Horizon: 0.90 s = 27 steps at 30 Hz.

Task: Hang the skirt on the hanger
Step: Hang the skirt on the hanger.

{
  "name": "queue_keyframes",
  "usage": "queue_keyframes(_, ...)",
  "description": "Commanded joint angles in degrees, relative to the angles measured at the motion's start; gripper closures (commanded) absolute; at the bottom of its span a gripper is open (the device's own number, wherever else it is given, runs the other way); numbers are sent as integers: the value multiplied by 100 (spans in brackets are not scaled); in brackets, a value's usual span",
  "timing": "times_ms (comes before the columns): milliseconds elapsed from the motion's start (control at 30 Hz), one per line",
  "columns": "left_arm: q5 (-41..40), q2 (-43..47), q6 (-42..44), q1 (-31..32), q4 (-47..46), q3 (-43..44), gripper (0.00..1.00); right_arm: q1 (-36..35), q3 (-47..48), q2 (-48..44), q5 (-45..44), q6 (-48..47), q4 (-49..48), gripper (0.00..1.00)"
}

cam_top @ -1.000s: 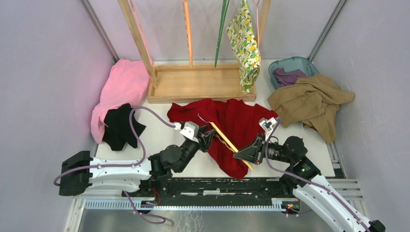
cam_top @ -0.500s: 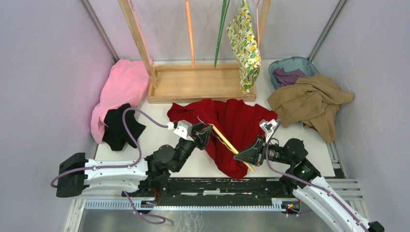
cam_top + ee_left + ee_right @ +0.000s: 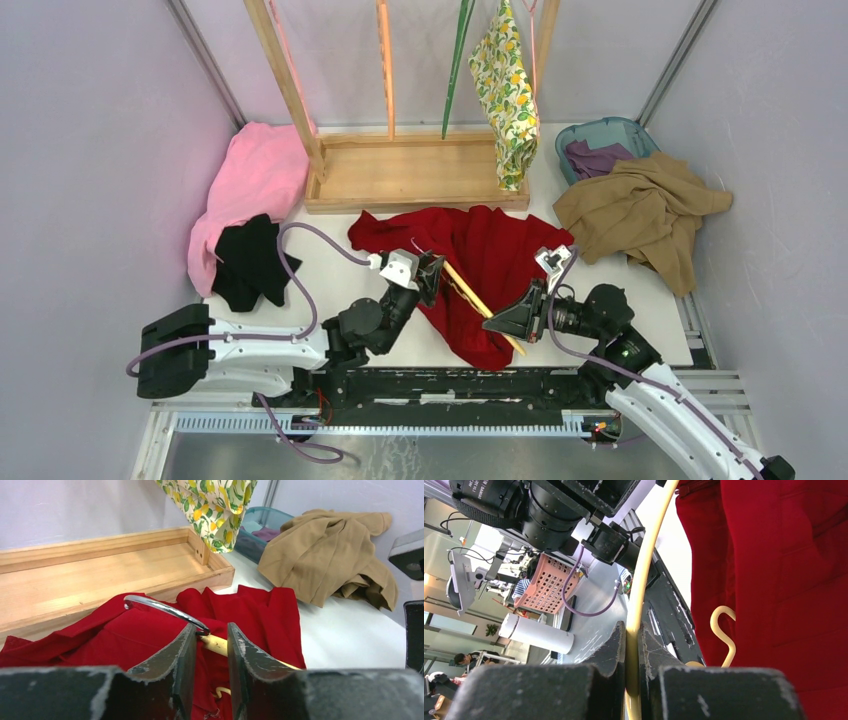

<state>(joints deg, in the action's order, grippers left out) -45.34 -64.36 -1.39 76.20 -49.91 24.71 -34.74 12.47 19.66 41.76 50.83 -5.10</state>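
The lemon-print skirt (image 3: 505, 95) hangs from the rack at the back, its hem also showing in the left wrist view (image 3: 210, 505). A thin pink hanger (image 3: 533, 55) runs down beside its top. Neither gripper is near them. Both grippers are at a yellow hanger (image 3: 470, 290) held up above a red garment (image 3: 490, 250). My left gripper (image 3: 432, 272) stands narrowly open, its tips (image 3: 211, 630) either side of the yellow hanger's neck (image 3: 216, 644) below the metal hook (image 3: 160, 607). My right gripper (image 3: 492, 322) is shut on the yellow hanger's bar (image 3: 644, 575).
A wooden rack base (image 3: 400, 175) stands at the back with a green hanger (image 3: 458, 70) and an orange hanger (image 3: 386, 70) above it. A tan garment (image 3: 640, 215) and a teal bin (image 3: 605, 135) lie right. Pink cloth (image 3: 250, 185) and black cloth (image 3: 250, 262) lie left.
My left arm swung a little left and came back to the hanger's neck, and its jaws narrowed slightly. The right gripper kept its hold and place.
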Motion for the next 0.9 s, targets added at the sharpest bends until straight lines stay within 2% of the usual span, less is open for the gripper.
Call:
queue_keyframes(0,140,-103,253,46,-674,190,71,-37,130,-149,176,-103,-987,99)
queue_keyframes(133,201,-289,332,52,-770,360,87,-33,72,-177,192,-67,-985,99)
queue_keyframes(200,274,-376,326,55,-779,441,91,-33,69,-160,190,-77,-952,99)
queue_keyframes(400,394,-355,262,59,-481,619,95,-37,88,133,105,-218,-759,99)
queue_keyframes(567,220,-107,324,109,-37,651,96,-44,197,808,-67,-542,-458,98)
queue_keyframes(867,-236,331,644,254,1122,730,97,-91,424,1927,-225,-976,29,84)
